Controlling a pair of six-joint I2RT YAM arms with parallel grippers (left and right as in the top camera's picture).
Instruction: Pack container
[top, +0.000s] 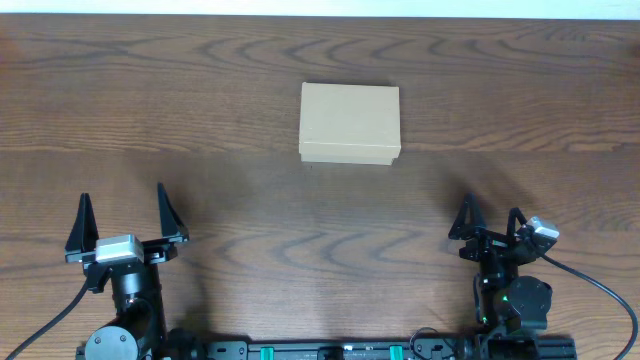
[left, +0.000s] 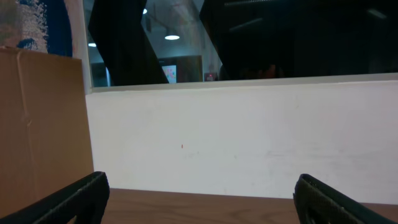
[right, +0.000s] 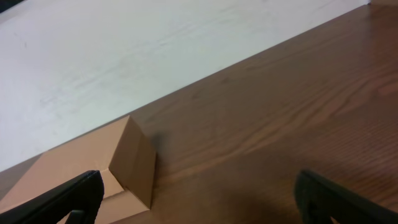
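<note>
The container (top: 349, 122) is a plain tan cardboard box with its lid shut, sitting on the wooden table at the middle back. In the right wrist view its corner (right: 130, 165) shows at the lower left. My left gripper (top: 126, 222) is open and empty at the front left, far from the box; its fingertips frame the left wrist view (left: 199, 199). My right gripper (top: 488, 222) is open and empty at the front right (right: 196, 199). No tape rolls are in view.
A white wall (left: 249, 137) runs along the table's far edge. A large brown cardboard surface (left: 37, 124) stands at the left of the left wrist view. The wood table (top: 200, 100) spreads around the box.
</note>
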